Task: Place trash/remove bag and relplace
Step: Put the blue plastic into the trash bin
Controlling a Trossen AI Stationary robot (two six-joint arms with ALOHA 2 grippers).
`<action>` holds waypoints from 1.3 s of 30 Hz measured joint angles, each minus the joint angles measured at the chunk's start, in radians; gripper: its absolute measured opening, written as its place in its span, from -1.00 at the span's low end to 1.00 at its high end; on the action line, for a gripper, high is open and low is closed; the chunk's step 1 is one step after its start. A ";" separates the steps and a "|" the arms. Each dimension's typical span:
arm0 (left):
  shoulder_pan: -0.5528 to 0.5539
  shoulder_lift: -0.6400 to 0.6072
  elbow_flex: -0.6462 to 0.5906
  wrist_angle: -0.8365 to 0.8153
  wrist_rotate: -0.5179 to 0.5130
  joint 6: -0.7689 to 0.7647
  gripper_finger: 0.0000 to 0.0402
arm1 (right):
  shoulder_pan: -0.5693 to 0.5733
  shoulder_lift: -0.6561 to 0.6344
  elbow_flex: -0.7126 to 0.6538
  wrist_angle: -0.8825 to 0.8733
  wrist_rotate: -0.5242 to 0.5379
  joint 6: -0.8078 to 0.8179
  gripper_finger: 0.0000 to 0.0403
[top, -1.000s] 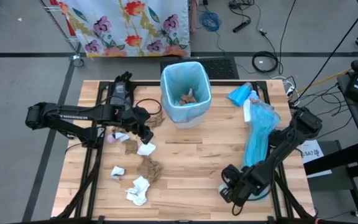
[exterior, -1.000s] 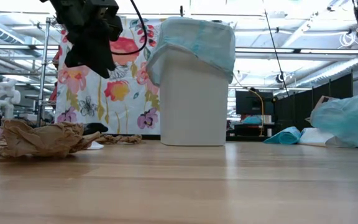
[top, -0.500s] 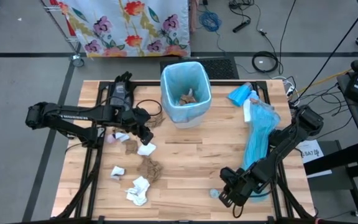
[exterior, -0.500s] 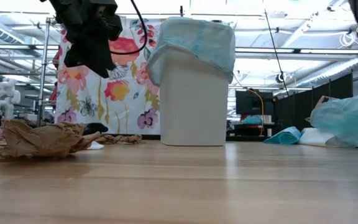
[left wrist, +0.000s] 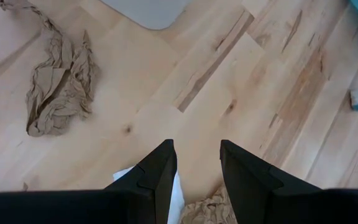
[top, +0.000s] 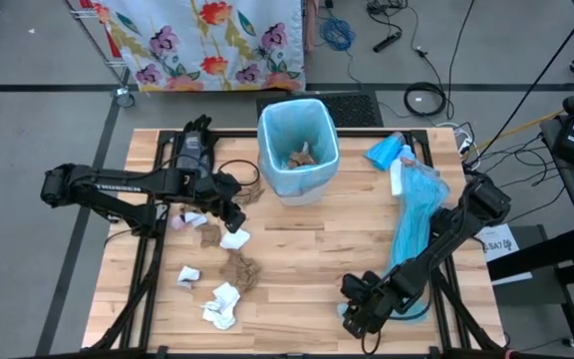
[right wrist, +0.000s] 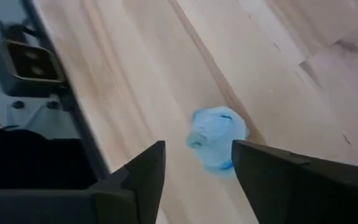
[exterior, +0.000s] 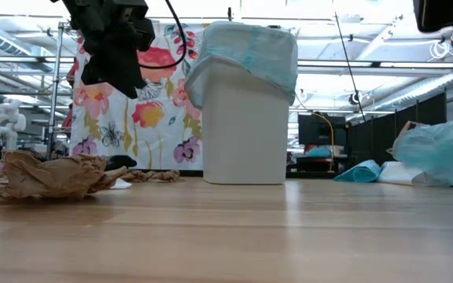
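Progress is slight: one brown wad lies in the lined bin [top: 298,150], while most of the trash [top: 229,271] sits on the counter [top: 307,249] below my left claw [top: 233,217], spread and empty. My right claw [right wrist: 194,163] stands spread over a pale-blue scrap [right wrist: 216,137] near the counter's front edge; the bag swap is not begun.

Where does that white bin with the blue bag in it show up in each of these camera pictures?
High view: the bin stands at the table's far edge, centre, seen from above with brown paper inside.
Low view: the bin stands upright mid-picture, its blue liner folded over the rim.
Left wrist view: only a grey corner at the top edge, possibly its base; I cannot tell.
Right wrist view: not in it.
Shared landmark: the floral cloth behind the bin.
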 joint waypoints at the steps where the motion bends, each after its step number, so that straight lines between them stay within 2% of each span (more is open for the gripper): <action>1: 0.000 0.000 0.000 0.000 0.004 0.000 -0.35 | -0.001 0.013 0.000 -0.001 -0.003 -0.008 -0.11; 7: 0.000 0.000 0.000 0.000 0.007 -0.001 -0.35 | -0.035 0.108 0.001 0.015 -0.009 -0.048 -0.23; 9: 0.000 0.000 0.000 0.000 0.010 -0.001 -0.35 | -0.051 0.130 0.003 0.037 -0.021 -0.050 -0.38; 13: 0.000 0.000 0.000 0.000 0.015 -0.002 -0.35 | -0.072 0.137 0.005 0.052 -0.037 -0.068 -0.86; 14: 0.000 0.000 0.000 0.000 0.015 -0.005 -0.35 | -0.076 0.130 0.005 0.048 -0.035 -0.079 -0.91; 18: 0.000 0.000 0.000 0.001 0.015 -0.006 -0.35 | -0.107 0.081 0.000 -0.047 -0.032 -0.091 -0.91; 24: 0.000 0.000 0.000 0.006 0.015 -0.006 -0.35 | -0.162 -0.061 -0.001 -0.199 -0.021 -0.125 -0.93; 29: 0.001 0.000 0.000 0.060 0.004 -0.006 -0.35 | -0.227 -0.208 0.000 -0.259 0.055 -0.187 -0.93; 35: 0.001 0.000 0.000 0.144 -0.013 -0.006 -0.35 | -0.326 -0.376 0.014 -0.270 0.169 -0.337 -0.93; 39: 0.001 0.000 0.000 0.145 -0.023 -0.007 -0.35 | -0.405 -0.441 0.095 -0.298 0.187 -0.512 -0.93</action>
